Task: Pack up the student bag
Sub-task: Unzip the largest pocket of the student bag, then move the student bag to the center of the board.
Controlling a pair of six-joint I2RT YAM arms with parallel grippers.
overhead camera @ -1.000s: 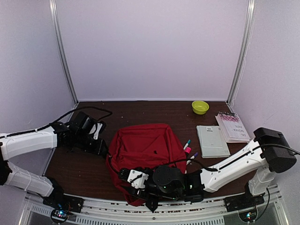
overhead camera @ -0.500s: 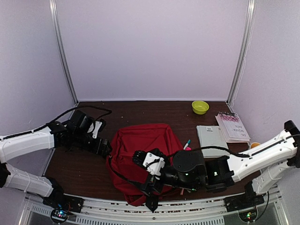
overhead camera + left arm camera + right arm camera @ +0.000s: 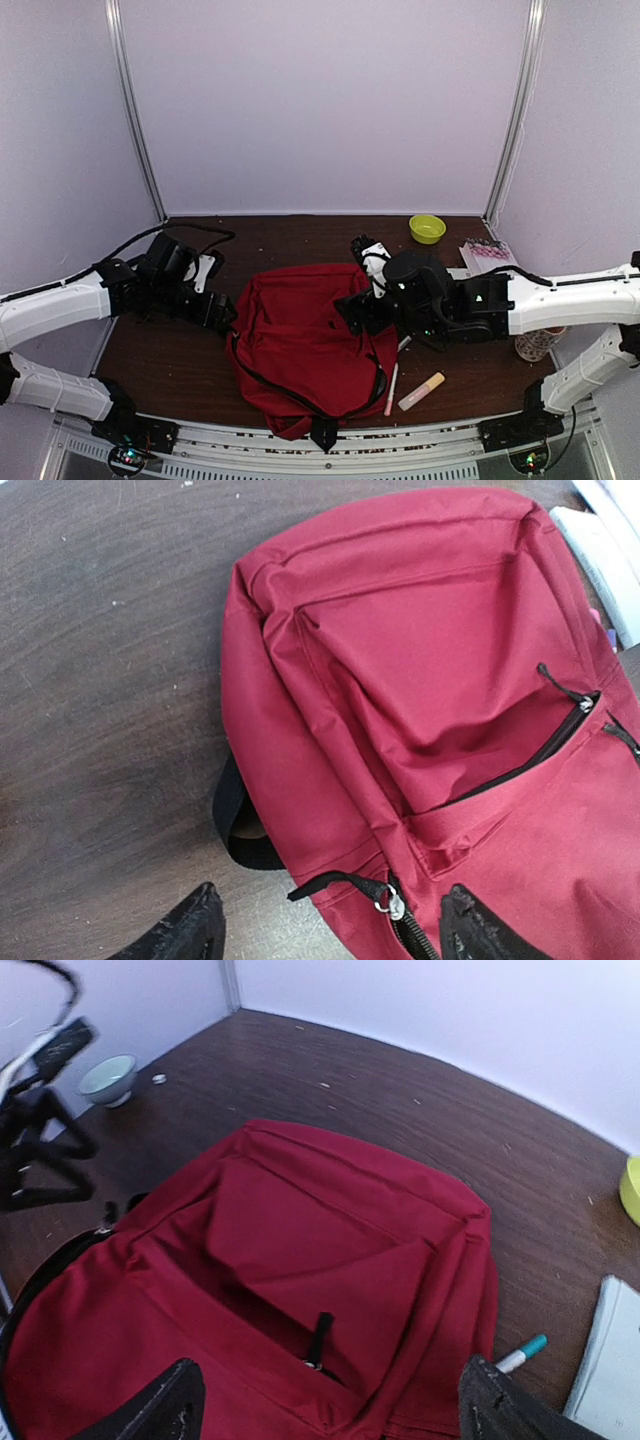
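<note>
The student bag (image 3: 300, 335), dark red with black zips, lies flat mid-table. My left gripper (image 3: 220, 308) hovers open at its left edge. In the left wrist view the left gripper (image 3: 330, 935) straddles a black zipper pull (image 3: 395, 905) without touching it, and a black strap (image 3: 235, 825) pokes out beside it. My right gripper (image 3: 352, 308) hangs open over the bag's far right part. In the right wrist view the right gripper (image 3: 335, 1405) is spread above the bag (image 3: 300, 1250), whose front pocket gapes with its zip pull (image 3: 320, 1338) lying in the slit.
A pink-and-white pen (image 3: 390, 390) and a peach highlighter (image 3: 422, 391) lie right of the bag near the front edge. A teal pen (image 3: 520, 1353) and a grey notebook (image 3: 605, 1360) lie beyond it. A yellow bowl (image 3: 427, 228), a pink book (image 3: 488, 254) and a cup (image 3: 535, 345) stand right; a small white bowl (image 3: 108, 1078) stands left.
My right arm lifted from the bag's near front corner and swung back to its far right side. Both grippers opened. The left arm barely shifted.
</note>
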